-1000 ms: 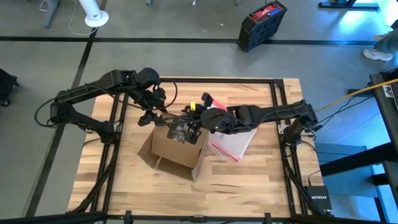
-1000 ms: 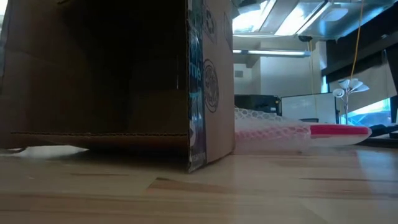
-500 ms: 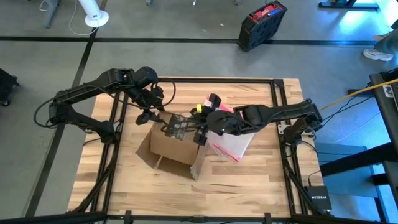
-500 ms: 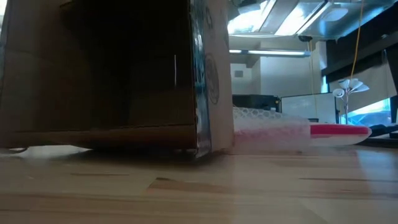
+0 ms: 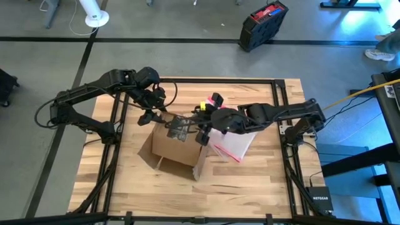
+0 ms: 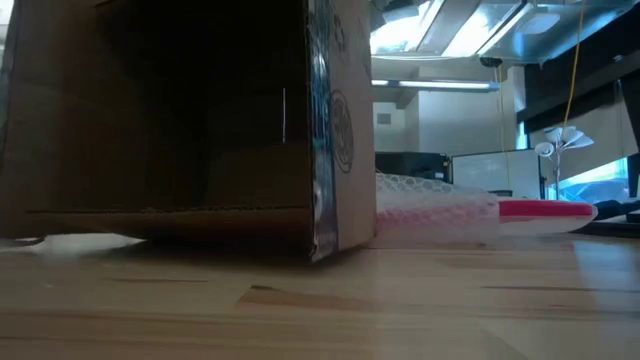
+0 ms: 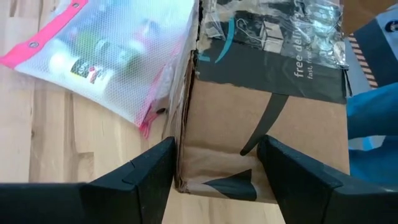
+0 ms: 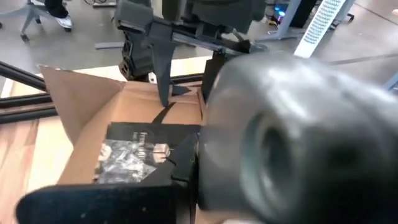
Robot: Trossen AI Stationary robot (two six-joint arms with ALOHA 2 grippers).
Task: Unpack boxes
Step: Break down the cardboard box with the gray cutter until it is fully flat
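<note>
Cardboard box (image 5: 178,145) mid-desk (image 5: 250,181), open, flaps spread. Black tape strip (image 7: 273,59) reads "free del…" beside part of a blue arrow logo; rest wrinkled, unreadable. Round stamp (image 6: 343,133) on the side wall, text illegible. Mesh pouch (image 7: 109,53) with pink edge lies just beside the box. Left gripper (image 7: 214,155) at the box's far edge, fingers (image 7: 134,177) released, above the box. Right gripper (image 5: 201,125) over the box; fingers' state: cannot tell.

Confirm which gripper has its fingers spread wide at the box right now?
The left gripper: its fingers stand wide apart, above the cardboard box. The right gripper, over the box's other side, has fingers whose state I cannot tell.
</note>
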